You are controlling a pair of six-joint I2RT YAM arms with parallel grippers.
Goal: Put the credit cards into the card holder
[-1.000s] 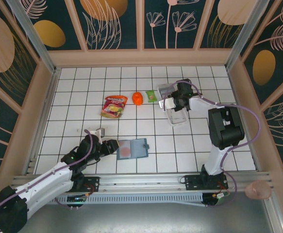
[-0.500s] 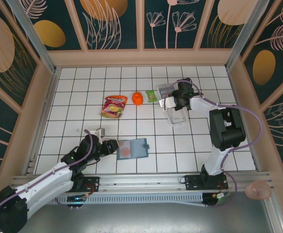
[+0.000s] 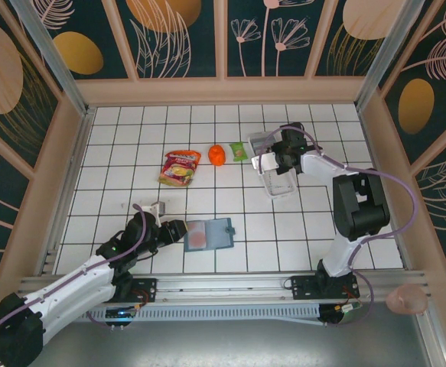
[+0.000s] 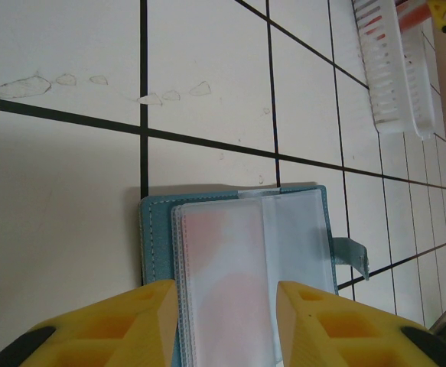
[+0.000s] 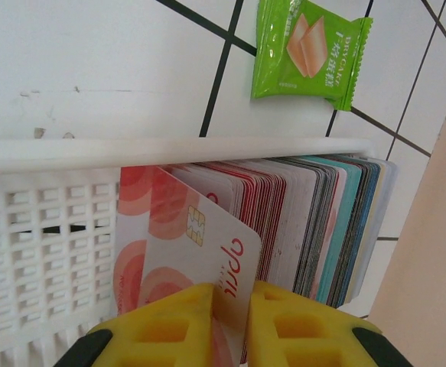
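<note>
Jaws, left gripper [image 4: 224,292]: yellow fingers part open, nothing clamped between them. They straddle the near edge of the card holder, and the wrist view cannot show whether they press on it.

Item 1: card holder [image 4: 299,229], a flat dark teal folding wallet. It lies opened on the white tiled floor [image 4: 62,191] with its clear plastic sleeves uppermost. It extends straight ahead of the left jaws. Seen from above, its long axis [image 3: 216,233] runs away from those jaws toward the right arm's side.

Jaws, right gripper [image 5: 232,294]: yellow fingers drawn almost together, closing on the edge of one credit card.

Item 2: credit card [image 5: 184,237], thin and whitish, with red-pink marks and a chip. It stands on edge between the right fingers, its flat faces toward them. It sits at the front of a packed row of further cards [image 5: 307,214] in a long white lattice tray [image 5: 169,145]. A green snack packet [image 5: 307,50] lies beyond the tray.

Governing relation: the holder lies well apart from the right jaws, on the left arm's side. The left arm is much the nearer to it. As a judgement, the credit card must be lifted clear of the tray and carried across to the sleeves at the left jaws.
</note>
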